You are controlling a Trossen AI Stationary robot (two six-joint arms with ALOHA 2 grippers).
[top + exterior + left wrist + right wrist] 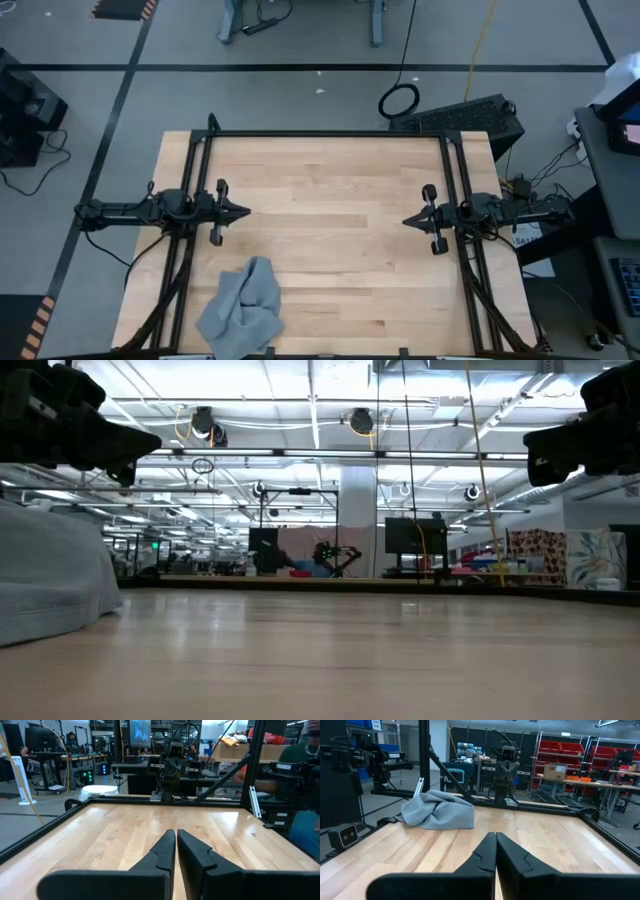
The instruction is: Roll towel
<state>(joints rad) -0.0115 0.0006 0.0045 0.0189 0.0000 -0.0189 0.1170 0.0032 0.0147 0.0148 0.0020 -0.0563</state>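
A pale, light-grained wooden butcher-block desk (330,230) is filling the middle of the scene, its smooth planks framed by a thin black metal rail (330,133) running around its edges. A plain grey-blue soft cloth towel (243,305) is lying crumpled in a loose, rumpled heap near the desk's front left corner, folds bunching up rather than lying flat; in the low view it is rising as a soft grey mound (50,575) at the side. Nothing is touching it.

The left gripper (243,211), dark and matte with two tapered fingers, is hovering over the desk's left edge, well apart from the towel, its jaws standing almost together with only a thin slit between them and holding nothing. The right gripper (408,220), of the same dark build, is hovering over the right edge, facing the left one across the bare wood, its jaws pressed fully together and empty.
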